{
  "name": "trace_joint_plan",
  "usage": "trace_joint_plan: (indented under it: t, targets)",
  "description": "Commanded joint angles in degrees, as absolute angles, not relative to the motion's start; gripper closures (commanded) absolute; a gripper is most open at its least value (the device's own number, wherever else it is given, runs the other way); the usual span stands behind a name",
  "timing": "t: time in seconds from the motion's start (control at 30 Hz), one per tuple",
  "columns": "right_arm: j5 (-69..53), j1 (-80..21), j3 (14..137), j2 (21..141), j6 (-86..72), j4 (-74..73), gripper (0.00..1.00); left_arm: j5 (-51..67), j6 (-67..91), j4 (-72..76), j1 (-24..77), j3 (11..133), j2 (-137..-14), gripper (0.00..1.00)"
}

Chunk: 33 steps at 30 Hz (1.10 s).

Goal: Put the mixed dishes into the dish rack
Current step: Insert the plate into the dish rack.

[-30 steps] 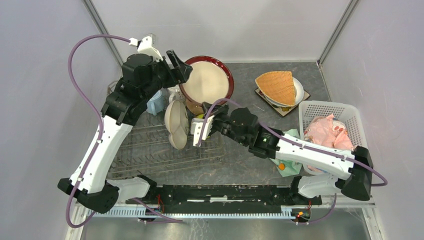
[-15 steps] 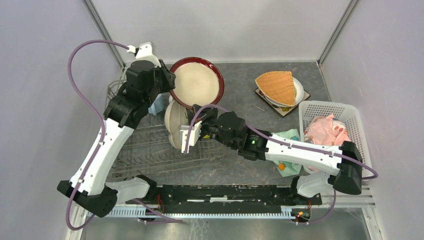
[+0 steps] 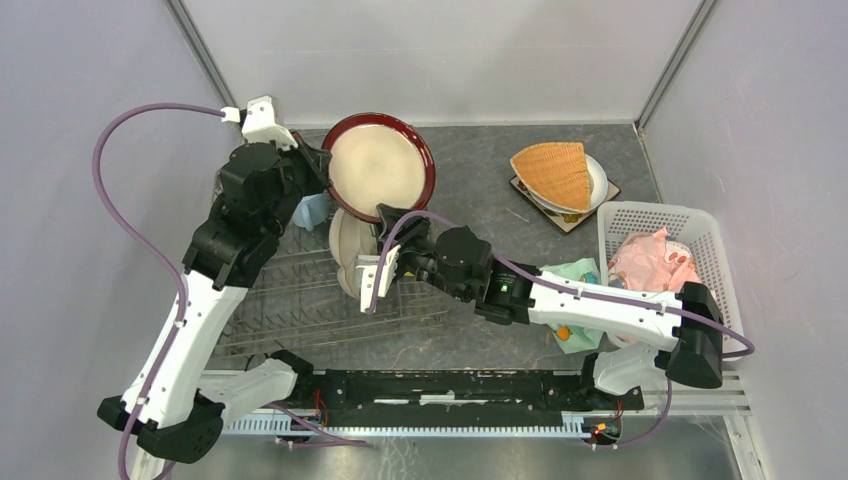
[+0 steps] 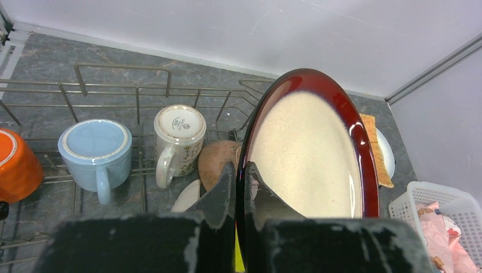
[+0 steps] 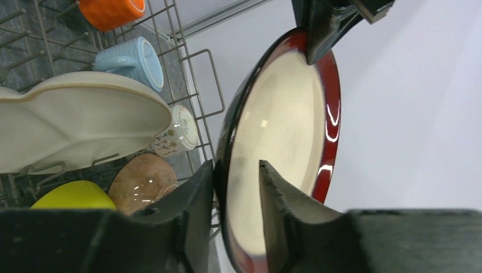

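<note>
The red-rimmed plate [image 3: 378, 168] hangs tilted on edge over the back of the dish rack [image 3: 300, 300]. My left gripper [image 4: 240, 165] is shut on its dark rim [image 4: 307, 153]. My right gripper [image 5: 236, 165] is open, its jaws either side of the plate's lower rim [image 5: 278, 114] with a gap at the cream face. In the rack sit an orange mug [image 4: 17, 165], a light-blue mug [image 4: 94, 145], a white patterned mug [image 4: 179, 133], a tan bowl [image 5: 142, 179], a lime-green bowl [image 5: 74, 196] and the cream three-section plate [image 5: 79, 122].
A woven orange cloth [image 3: 553, 172] lies on a white plate [image 3: 597, 180] at the back right. A white perforated basket [image 3: 620, 215] holds a pink cloth [image 3: 650, 262]. A teal patterned cloth [image 3: 575, 272] lies under the right arm. Grey walls stand close behind.
My left gripper has shut on the plate's rim and carried it left. My right gripper, shut on the plate before, has opened and followed to the left.
</note>
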<state>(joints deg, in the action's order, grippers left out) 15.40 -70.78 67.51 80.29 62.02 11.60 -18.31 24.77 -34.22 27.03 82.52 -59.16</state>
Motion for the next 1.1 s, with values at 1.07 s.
trace_joint_plan:
  t: [1.07]
  targets:
    - [13.88,-70.44,64.87,80.91,59.15,24.18,0.25,-28.84,20.87,-23.41,26.68,82.88,-57.54,0.98]
